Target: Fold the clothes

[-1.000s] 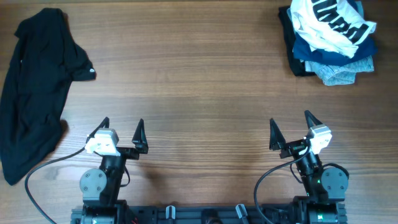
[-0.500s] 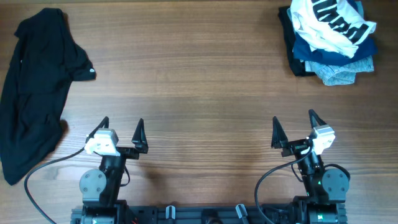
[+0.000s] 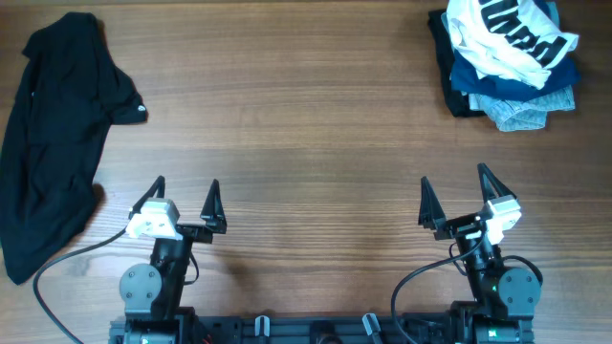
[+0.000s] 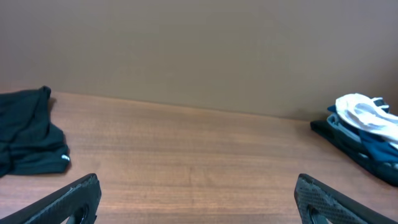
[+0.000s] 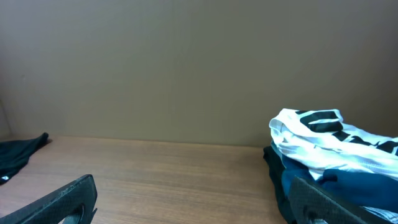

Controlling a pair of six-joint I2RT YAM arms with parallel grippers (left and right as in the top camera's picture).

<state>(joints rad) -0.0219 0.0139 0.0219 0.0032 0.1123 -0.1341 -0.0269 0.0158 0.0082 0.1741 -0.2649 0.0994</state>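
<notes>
The black T-shirt lies crumpled along the left edge of the wooden table, with a small white logo mark near its right side. It also shows at the left of the left wrist view and faintly at the far left of the right wrist view. My left gripper is open and empty near the table's front edge, right of the shirt's lower part. My right gripper is open and empty at the front right, far from the shirt.
A stack of folded garments sits at the back right: a white one with black lettering on top of blue, grey and black ones. It shows in the right wrist view and the left wrist view. A brown wall stands behind the table.
My right gripper has risen slightly. The left arm and the shirt have hardly moved.
</notes>
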